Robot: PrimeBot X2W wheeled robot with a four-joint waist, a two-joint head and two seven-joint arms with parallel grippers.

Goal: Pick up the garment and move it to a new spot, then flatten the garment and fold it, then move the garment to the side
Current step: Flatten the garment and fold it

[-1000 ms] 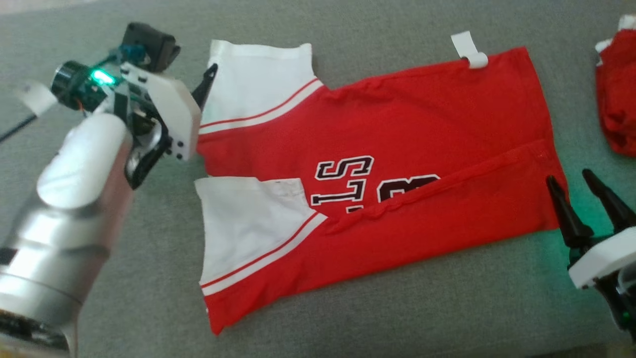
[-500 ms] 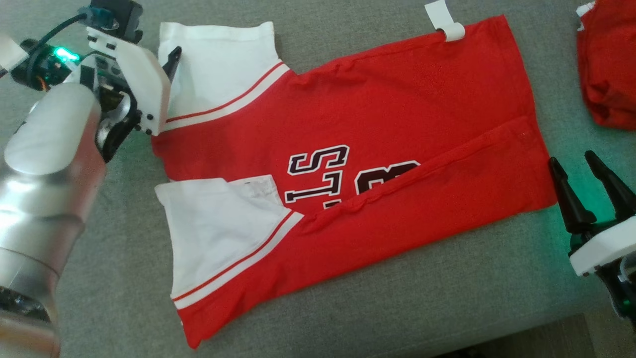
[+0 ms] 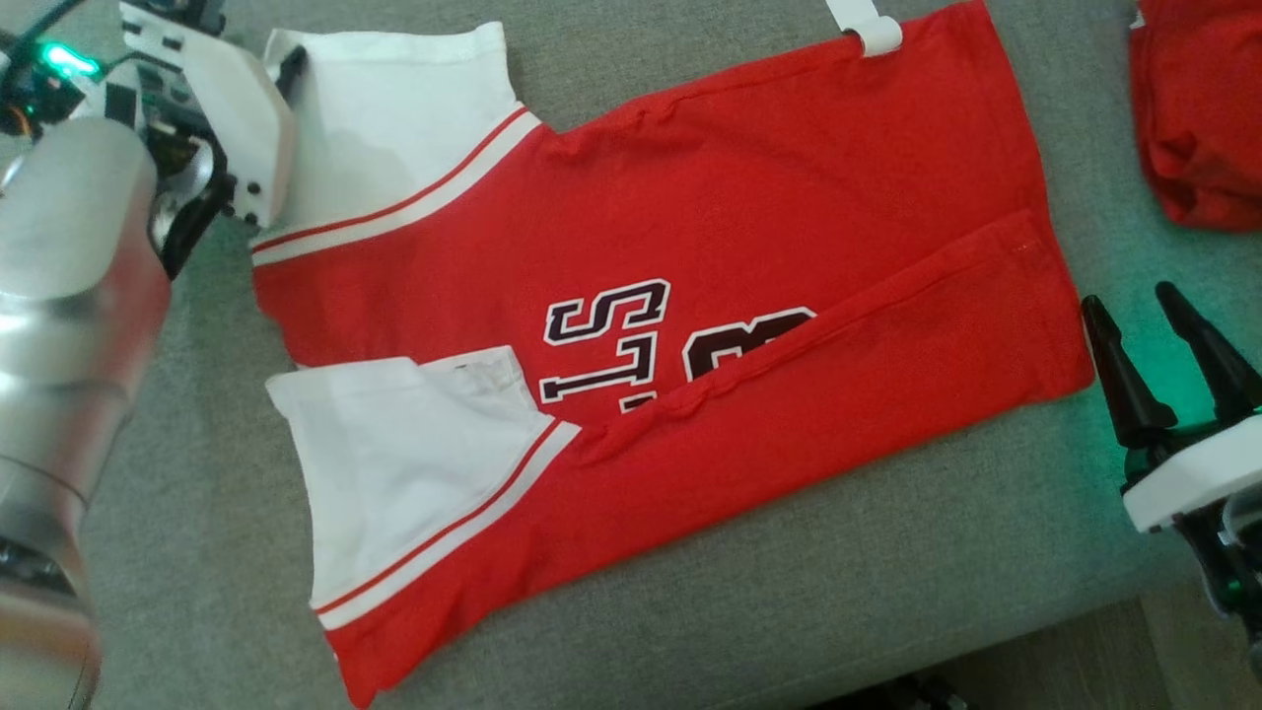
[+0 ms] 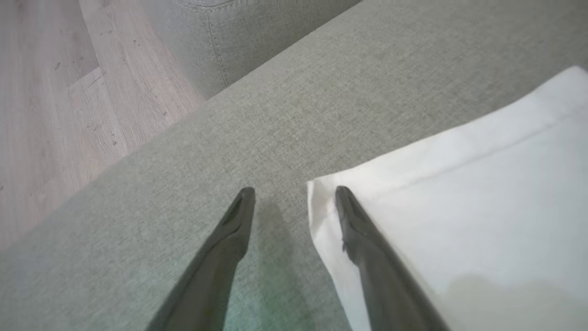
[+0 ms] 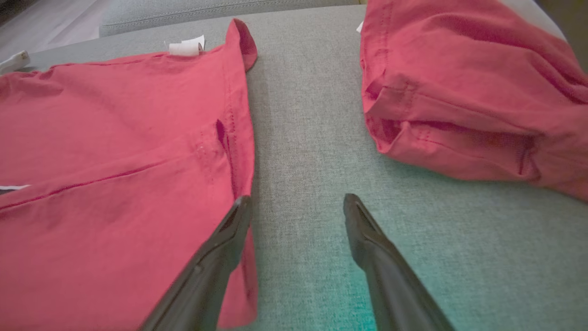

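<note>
1. Lying flat with a grey cushion (image 3: 887, 592) under it, your garment (image 3: 690, 247), a red jersey, has one long edge folded over its dark lettering (image 3: 606, 340), covering part of the print.
2. Two white sleeves sit at one end of the garment: the upper sleeve (image 3: 394, 128) is spread out, and the lower sleeve (image 3: 394, 473) is turned in over the red body.
3. A white tag (image 3: 868, 30) sticks out from the garment's far edge, near the hem corner.
4. Your left gripper (image 4: 294, 197) is at the outer corner of the garment's upper sleeve, jaws apart and holding nothing. One finger is over the white cloth and the other is over bare cushion just beside it. You cannot tell whether either touches.
5. Your right gripper (image 5: 296, 198) is at the garment's hem end, also spread and empty. One finger is over the hem's edge and the other is just past it.
6. Beyond the garment's hem, apart from it, lies a second red cloth (image 3: 1193, 108), bunched up.
7. Past the garment's sleeve end, pale wooden floor (image 4: 46, 92) shows.
</note>
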